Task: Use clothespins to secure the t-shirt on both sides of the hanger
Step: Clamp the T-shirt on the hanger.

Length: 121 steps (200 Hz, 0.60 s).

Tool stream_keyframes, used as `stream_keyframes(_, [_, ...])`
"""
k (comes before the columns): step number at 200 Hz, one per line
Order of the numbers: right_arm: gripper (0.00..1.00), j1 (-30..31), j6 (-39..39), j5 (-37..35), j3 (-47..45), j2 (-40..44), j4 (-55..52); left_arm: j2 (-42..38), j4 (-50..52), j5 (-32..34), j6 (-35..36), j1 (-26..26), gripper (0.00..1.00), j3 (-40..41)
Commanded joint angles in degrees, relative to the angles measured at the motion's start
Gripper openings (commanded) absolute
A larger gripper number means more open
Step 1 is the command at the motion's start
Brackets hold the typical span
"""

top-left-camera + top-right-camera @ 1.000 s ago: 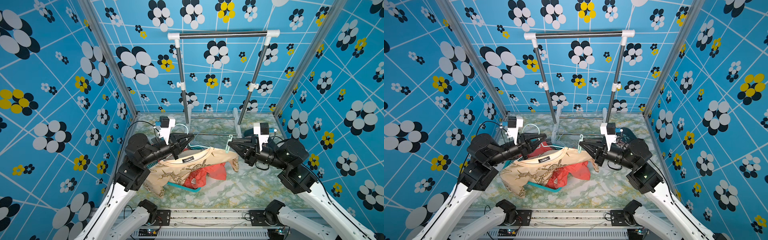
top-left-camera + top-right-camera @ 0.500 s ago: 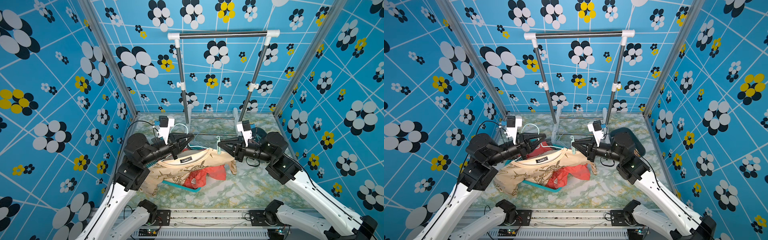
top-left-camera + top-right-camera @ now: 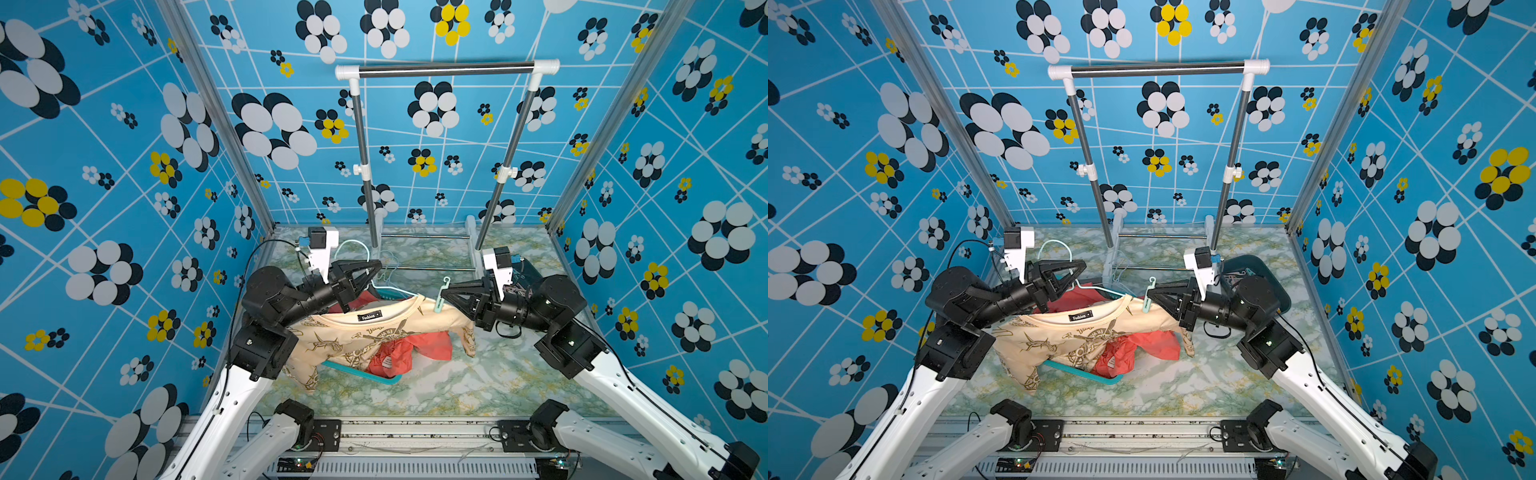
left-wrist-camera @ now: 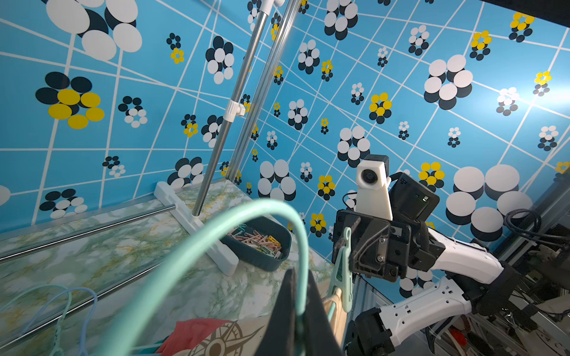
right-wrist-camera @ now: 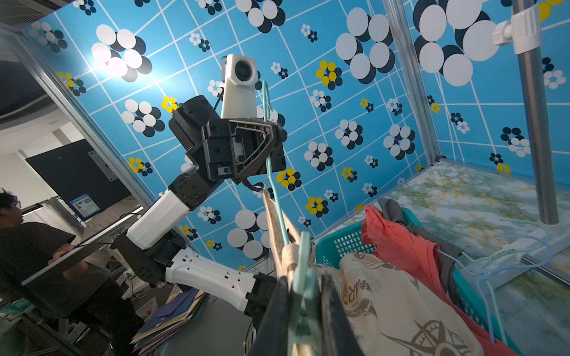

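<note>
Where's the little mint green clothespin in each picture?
In a top view: near the middle, the mint green plastic clothespin at the right gripper.
In a top view: near the middle again.
Left wrist: held out by the facing right gripper.
Right wrist: close up, between its two black fingers, here.
Shared landmark: the cream printed t-shirt; the clothespin sits at its shoulder.
</note>
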<state>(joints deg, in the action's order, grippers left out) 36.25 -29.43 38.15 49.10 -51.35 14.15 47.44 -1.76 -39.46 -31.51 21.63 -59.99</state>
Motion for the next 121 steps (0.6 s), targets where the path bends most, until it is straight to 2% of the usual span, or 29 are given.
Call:
stream_keyframes(1, [0.04, 0.3, -1.4, 0.2, -2.1, 0.2, 0.2, -0.5, -7.9, 0.7, -3.5, -1.0, 0.00, 0.2])
stream_keyframes(13, [0.16, 0.3, -1.1, -0.8, -2.6, 0.4, -0.2, -0.5, -8.4, 1.1, -4.0, -1.3, 0.00, 0.5])
stream_keyframes(36, [0.45, 0.3, -0.5, -3.8, -3.0, 1.3, -1.7, -0.7, -7.9, 1.3, -4.0, -2.0, 0.00, 0.5])
stream_keyframes(63, [0.63, 0.3, 1.1, -9.8, -2.7, 3.4, -6.6, -0.7, -5.8, 3.6, -3.0, -2.7, 0.00, 0.5])
stream_keyframes(87, [0.74, 0.3, 2.0, -14.8, -3.0, 5.4, -9.8, -1.2, -1.8, 9.0, -0.3, -2.7, 0.00, 0.2])
stream_keyframes(121, [0.81, 0.3, 4.0, -22.7, -2.9, 8.9, -14.8, -3.3, 1.8, 19.6, 2.8, -2.7, 0.00, 1.6])
